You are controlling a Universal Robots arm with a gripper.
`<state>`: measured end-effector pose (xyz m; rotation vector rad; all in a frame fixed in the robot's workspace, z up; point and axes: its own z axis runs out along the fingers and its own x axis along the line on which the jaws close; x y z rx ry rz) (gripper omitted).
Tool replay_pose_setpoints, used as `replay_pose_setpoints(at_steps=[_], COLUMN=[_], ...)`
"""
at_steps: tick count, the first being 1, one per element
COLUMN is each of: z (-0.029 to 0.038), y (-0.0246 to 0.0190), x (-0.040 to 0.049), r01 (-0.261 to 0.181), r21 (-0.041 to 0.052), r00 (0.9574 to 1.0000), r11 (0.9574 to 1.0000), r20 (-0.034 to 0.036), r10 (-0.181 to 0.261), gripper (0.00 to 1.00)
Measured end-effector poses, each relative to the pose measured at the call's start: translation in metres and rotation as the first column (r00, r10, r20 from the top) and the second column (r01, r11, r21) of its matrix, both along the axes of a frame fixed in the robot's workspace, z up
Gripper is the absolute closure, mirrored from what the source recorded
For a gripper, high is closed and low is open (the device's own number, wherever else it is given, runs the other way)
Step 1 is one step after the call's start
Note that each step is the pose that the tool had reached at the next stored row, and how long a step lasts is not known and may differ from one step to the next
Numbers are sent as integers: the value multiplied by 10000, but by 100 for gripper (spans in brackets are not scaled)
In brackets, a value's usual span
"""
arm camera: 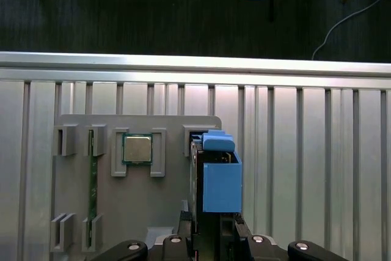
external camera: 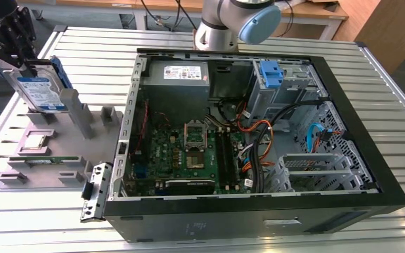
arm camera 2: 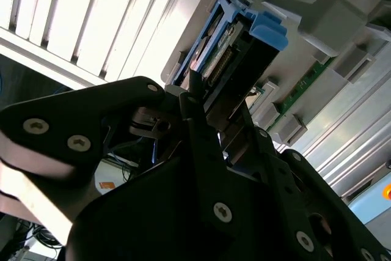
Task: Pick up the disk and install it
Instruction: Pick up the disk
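The disk [external camera: 42, 92] is a silver-grey drive with a white-and-blue label and blue carrier rails. It stands on edge over the grey fixture [external camera: 69, 150] at the exterior view's left. My gripper [external camera: 30, 66] comes down on its upper end from the far left. In both wrist views the black fingers [arm camera: 185, 227] press against the two sides of the disk [arm camera: 220, 181], whose blue rail [arm camera 2: 256, 29] points away from the camera. The gripper [arm camera: 214, 230] is shut on the disk [arm camera 2: 229, 59].
The open computer case [external camera: 371, 158] fills the middle and right of the slatted metal table, with a blue bracket [external camera: 271, 74] at its far drive bay. On the fixture lie a square CPU chip [arm camera: 138, 148] and a green memory stick [arm camera: 93, 175]. The arm's base [external camera: 220, 29] stands behind the case.
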<state>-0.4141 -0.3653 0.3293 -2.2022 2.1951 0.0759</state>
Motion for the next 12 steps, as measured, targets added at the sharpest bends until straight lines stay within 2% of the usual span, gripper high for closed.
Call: replay_pose_setpoints(at_steps=[5, 12], z=[36, 210], y=[0, 0], x=[0, 0], r01=[0, 0], r21=[0, 0], r00=[10000, 10000], r11=[10000, 10000], r20=[-1, 0], r10=[0, 0], gripper=[65, 65])
